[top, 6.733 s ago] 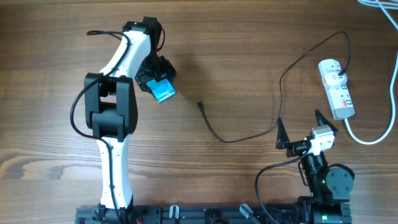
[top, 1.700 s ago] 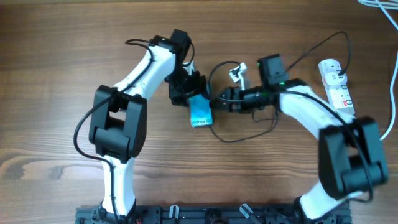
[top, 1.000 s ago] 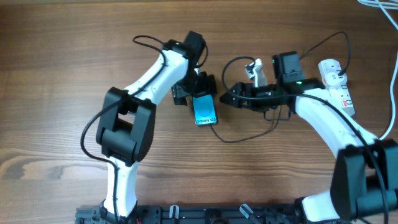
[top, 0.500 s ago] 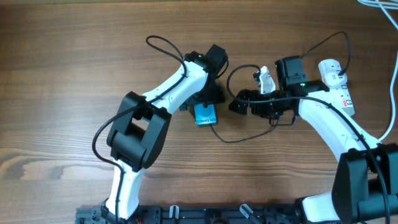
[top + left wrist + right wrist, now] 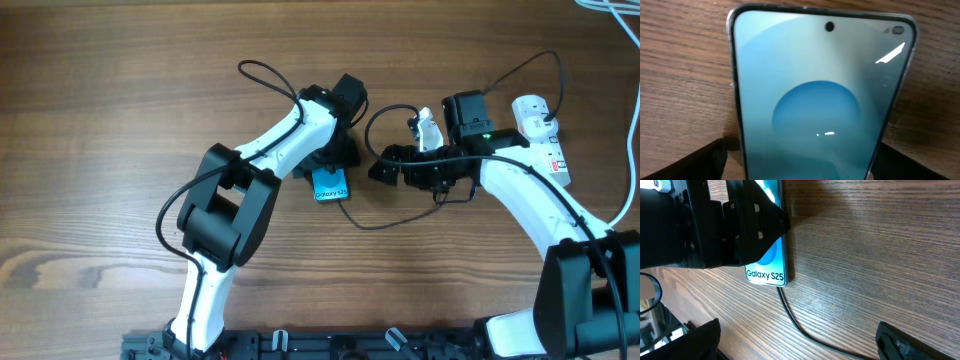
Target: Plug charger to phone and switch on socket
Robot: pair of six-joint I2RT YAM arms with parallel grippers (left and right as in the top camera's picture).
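Phone [image 5: 331, 186] shifted from table [image 5: 80, 80] left to centre, screen up; charger [image 5: 390, 224] tip lies hidden under it. Left hand [image 5: 330, 166] spread astride phone; right hand [image 5: 378, 166] wide, empty. Socket [image 5: 541, 142] far right.

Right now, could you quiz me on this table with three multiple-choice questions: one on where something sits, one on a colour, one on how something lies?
1. Seen from the phone, the socket lies: A) to the left B) to the right C) on top of it.
2. The cable that runs under the phone's bottom edge is: A) white B) red C) black.
3. The phone lies: A) screen up B) screen down C) on its edge.

Answers: B, the overhead view shows the socket far off to the right. C, the thin cord is plainly black. A, the blue screen with its lettering faces up.
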